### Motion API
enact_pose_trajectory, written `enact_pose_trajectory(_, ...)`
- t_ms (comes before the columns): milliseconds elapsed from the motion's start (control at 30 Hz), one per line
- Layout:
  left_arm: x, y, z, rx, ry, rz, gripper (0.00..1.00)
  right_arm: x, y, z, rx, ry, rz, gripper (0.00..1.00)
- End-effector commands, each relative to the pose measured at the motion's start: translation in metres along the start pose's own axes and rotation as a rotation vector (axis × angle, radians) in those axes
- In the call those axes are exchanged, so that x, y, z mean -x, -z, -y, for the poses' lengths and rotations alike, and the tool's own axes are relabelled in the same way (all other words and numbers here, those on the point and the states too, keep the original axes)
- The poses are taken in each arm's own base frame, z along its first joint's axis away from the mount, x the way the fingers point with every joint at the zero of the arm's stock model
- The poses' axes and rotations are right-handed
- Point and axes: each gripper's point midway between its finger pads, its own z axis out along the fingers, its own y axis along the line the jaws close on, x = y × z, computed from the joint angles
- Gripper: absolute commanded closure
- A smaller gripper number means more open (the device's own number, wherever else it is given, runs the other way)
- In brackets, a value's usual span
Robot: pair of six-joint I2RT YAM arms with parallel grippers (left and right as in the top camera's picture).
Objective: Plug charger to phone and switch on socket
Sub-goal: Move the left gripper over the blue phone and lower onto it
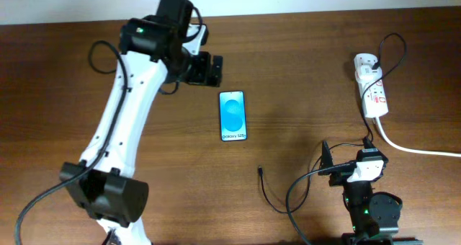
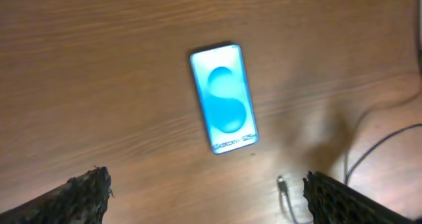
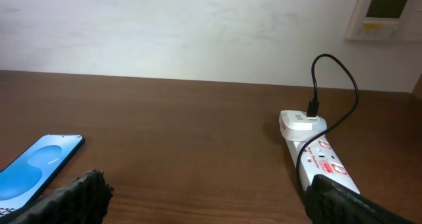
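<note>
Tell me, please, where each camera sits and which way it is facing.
Overhead: above the table, looking straight down on phone, socket and charger; left arm and right arm show.
Left wrist: above the phone, looking down at it and the charger tip; left gripper fingertips frame the bottom corners.
Right wrist: low over the table, facing the wall, socket at right; right gripper fingertips at bottom corners.
Shared: the phone is in all three.

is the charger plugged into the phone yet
No, the charger lies loose on the table, its tip apart from the phone.
</note>
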Motion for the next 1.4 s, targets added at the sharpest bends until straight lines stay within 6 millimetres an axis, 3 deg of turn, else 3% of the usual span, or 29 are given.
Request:
enact_pose_trajectory(0,0.003,-0.029,0.014,-0.026,0.12,-0.05,0.01,-0.002,0.0,0.0,-0.002,-0.004,-0.004,0.02)
enact_pose_trajectory(100,-0.002,-0.064,0.001,0.121,0.194,-0.089,0.01,-0.002,0.0,0.0,-0.002,-0.004,-0.004,0.02)
enact_pose_trajectory(233,-0.002,-0.11,0.016,0.124,0.157,-0.12,0.01,-0.002,0.0,0.0,-0.002,-0.004,-0.004,0.02)
enact_pose_trajectory(500,-0.016,-0.157,0.008,0.158,0.206,-0.208,0.01,-0.002,0.0,0.0,-0.002,-0.004,-0.004,0.02)
enact_pose_trajectory(767,-0.027,-0.203,0.02,0.168,0.192,-0.243,0.01,-0.002,0.0,0.0,-0.002,-0.004,-0.004,0.02)
enact_pose_trajectory(933,-0.039,-0.222,0.017,0.183,0.199,-0.289,0.01,-0.002,0.0,0.0,-0.002,-0.004,-0.004,0.02)
enact_pose_trajectory(1367,-0.049,-0.231,0.016,0.222,0.226,-0.311,0.01,-0.002,0.0,0.0,-0.002,-0.004,-0.004,0.02)
